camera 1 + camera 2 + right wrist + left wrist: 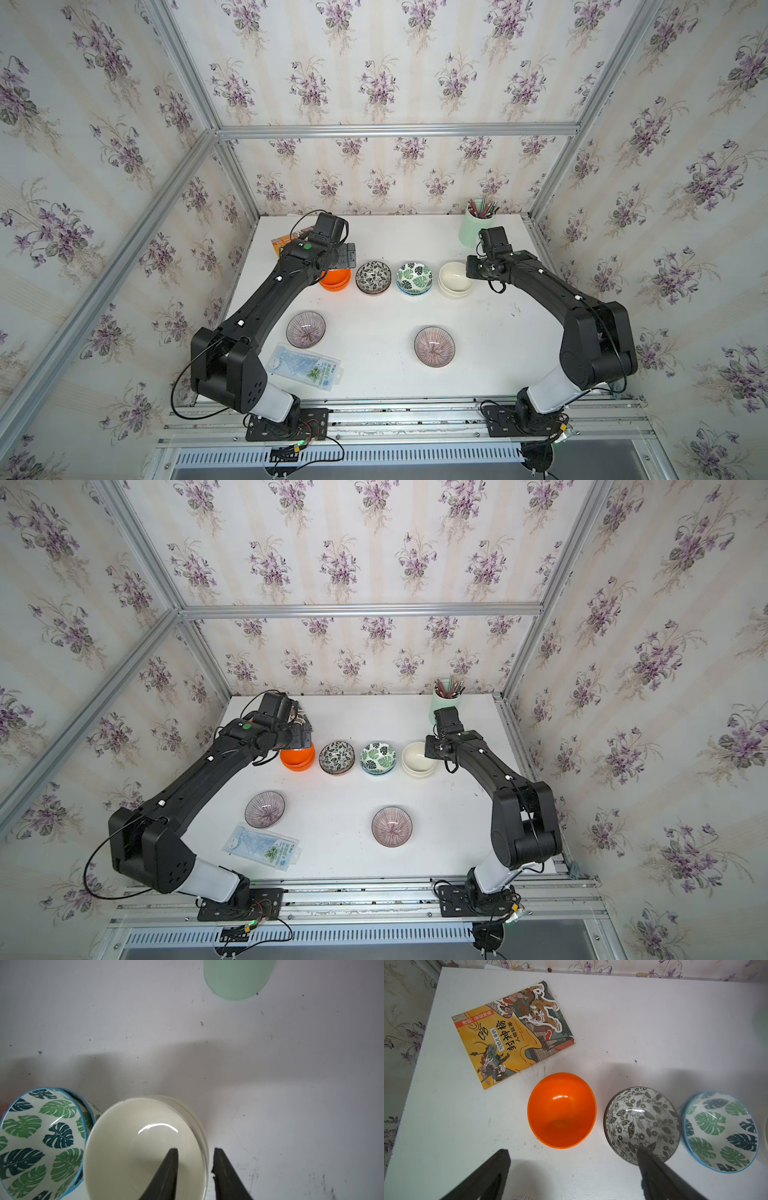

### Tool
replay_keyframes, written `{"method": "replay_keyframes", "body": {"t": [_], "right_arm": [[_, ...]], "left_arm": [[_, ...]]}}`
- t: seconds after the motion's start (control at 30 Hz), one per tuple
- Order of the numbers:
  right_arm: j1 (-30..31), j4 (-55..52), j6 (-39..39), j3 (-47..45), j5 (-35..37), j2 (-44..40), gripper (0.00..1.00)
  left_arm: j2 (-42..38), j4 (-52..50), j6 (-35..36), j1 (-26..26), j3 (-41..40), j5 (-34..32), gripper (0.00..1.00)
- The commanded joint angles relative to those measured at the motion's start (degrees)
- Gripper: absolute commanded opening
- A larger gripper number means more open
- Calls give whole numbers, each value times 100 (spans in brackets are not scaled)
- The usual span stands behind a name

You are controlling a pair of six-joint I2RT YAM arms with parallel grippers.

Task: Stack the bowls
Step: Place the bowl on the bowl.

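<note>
Freeing the upper plain cream round bowl (pixel 143 1147), nested in its twin (pixel 202 1132) at the back row's right end, calls for a straight upward withdrawal; right gripper (pixel 195 1150) straddles its rim, jaws narrowly parted, holding nothing; left gripper (pixel 572 1150) gapes wide over the stacked glossy orange bowls (pixel 561 1109).

Wide bare table (pixel 374 324) between striped bowls (pixel 306 329); bowl row (pixel 373 277) behind packed close; pencil cup (pixel 473 228) crowds far right corner.

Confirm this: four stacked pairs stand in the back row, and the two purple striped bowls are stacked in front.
Wrong: the two purple striped bowls are not stacked; they sit apart, each alone on the table, as both top views show. The rest holds.
</note>
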Motion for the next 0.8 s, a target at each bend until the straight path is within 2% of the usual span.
{"method": "replay_keyframes", "body": {"t": [0.0,0.17,0.23,0.3,0.43,0.6,0.77], "right_arm": [[73,-7,30,-27,138,-252,38],[949,-161,-131,-122,274,-766,42],[1373,-282,-95,-212,492,-936,43],[1604,-330,62,-376,564,-1116,44],[1586,-182,279,-677,666,-1398,48],[1344,-151,403,-700,652,-1495,51],[1081,-126,391,-743,533,-1581,51]], "left_arm": [[13,-218,-32,-1,33,-8,98],[-182,-538,-102,-6,-165,32,92],[-331,-559,-22,-59,-306,355,88],[-506,-339,115,-358,-580,1031,83],[-441,-7,220,-1243,-842,1696,78],[163,573,-40,-2032,-985,2382,61],[984,718,-151,-2718,-657,2422,56]]}}
